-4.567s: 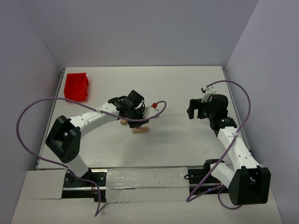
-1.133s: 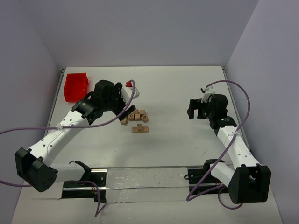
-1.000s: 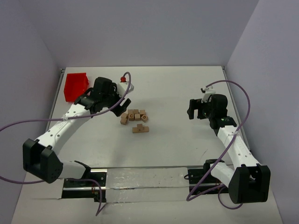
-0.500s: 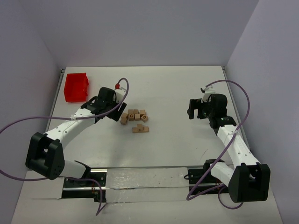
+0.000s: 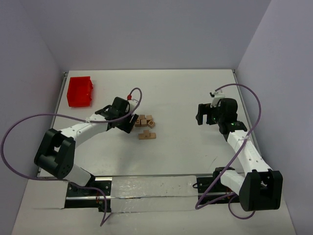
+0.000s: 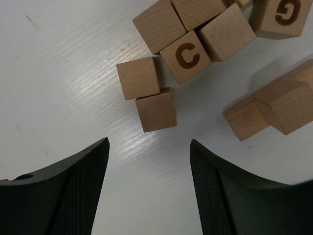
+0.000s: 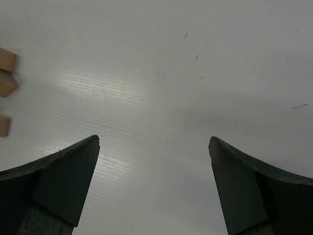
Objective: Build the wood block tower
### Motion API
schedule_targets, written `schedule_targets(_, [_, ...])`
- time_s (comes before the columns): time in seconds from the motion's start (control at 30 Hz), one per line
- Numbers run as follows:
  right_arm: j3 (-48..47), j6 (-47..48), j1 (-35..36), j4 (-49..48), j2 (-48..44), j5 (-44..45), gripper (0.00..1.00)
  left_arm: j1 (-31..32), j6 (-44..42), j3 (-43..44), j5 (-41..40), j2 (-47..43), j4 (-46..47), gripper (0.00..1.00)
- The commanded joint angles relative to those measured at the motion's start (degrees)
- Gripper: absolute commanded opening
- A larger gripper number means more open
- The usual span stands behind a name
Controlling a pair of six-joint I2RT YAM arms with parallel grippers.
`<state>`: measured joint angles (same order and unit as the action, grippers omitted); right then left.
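Observation:
Several small tan wooden cubes [image 5: 145, 120] lie on the white table near its middle, with one stacked on top of a short row of blocks. In the left wrist view a cube marked C [image 6: 186, 56] sits among plain cubes, with a plain cube [image 6: 156, 111] nearest my fingers. My left gripper [image 5: 128, 123] is open and empty, low over the table just left of the cubes; in its own view the left gripper [image 6: 149, 161] has bare table between the fingers. My right gripper [image 5: 201, 115] is open and empty, well right of the cubes; the right gripper [image 7: 154, 147] shows only bare table, with cube edges [image 7: 7, 73] at far left.
A red plastic bin [image 5: 80, 91] stands at the far left of the table. Grey walls close in the table at the back and both sides. Purple cables loop from both arms.
My left arm lifted off the cubes, swung toward the red bin, then came back down to the left side of the cubes. The cubes now lie uncovered. The right arm has not moved.

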<state>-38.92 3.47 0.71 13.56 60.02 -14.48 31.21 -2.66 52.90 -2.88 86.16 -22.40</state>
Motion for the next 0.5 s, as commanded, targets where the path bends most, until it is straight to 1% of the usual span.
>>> schedule_targets(0.0, [-2.6, 0.1, -0.3, -0.5, 0.4, 0.6, 1.0, 0.5, 1.4, 2.4, 1.7, 2.5, 2.8, 0.72])
schedule_targets(0.27, [-2.6, 0.2, -0.3, -0.6, 0.8, 1.0, 1.0, 0.7, 1.4, 4.0, 2.4, 5.1, 3.7, 0.66])
schedule_targets(0.47, [-2.6, 0.2, -0.3, -0.7, 1.1, 1.0, 1.0, 0.7, 0.8, 4.8, 2.4, 6.7, 4.3, 0.58])
